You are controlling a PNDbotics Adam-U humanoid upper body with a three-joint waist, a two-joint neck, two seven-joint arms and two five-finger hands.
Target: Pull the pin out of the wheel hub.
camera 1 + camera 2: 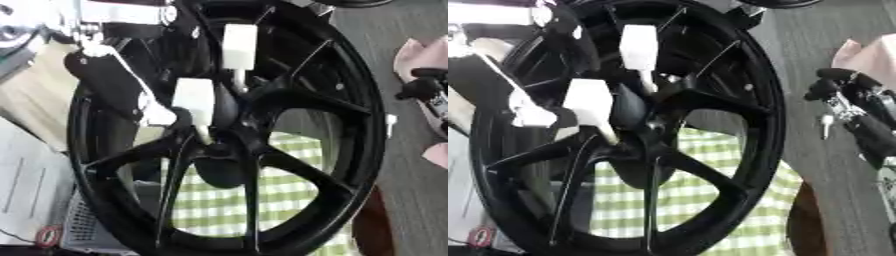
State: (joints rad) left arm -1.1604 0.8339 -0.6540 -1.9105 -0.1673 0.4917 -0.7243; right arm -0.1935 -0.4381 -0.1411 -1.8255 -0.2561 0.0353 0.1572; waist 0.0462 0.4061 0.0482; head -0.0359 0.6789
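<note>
In the middle of the view stands a big black wheel hub (262,130), lying nearly flat, with thin spokes that run out from its centre to the rim. Through the gaps between the lower spokes I can see a green and white checked cloth (219,200) under it.

Two white pins are at the centre part of the hub. The upper pin (239,47) has a white block for a head and a thin stem that goes down into the hub near the centre. The lower pin (193,95) sits just beside it, more to the left, and its stem also points down toward the centre.

The left hand (109,75) comes in from the upper left, black with white parts, and it lies against the left side of the hub, close to the lower pin. I cannot tell if its fingers are curled round that pin or only beside it.

The right hand (842,87) shows at the right edge, well apart from the hub, over the grey floor (815,45). Its fingers look spread, and I see nothing in them.

A pink thing (420,55) lies by that hand.
</note>
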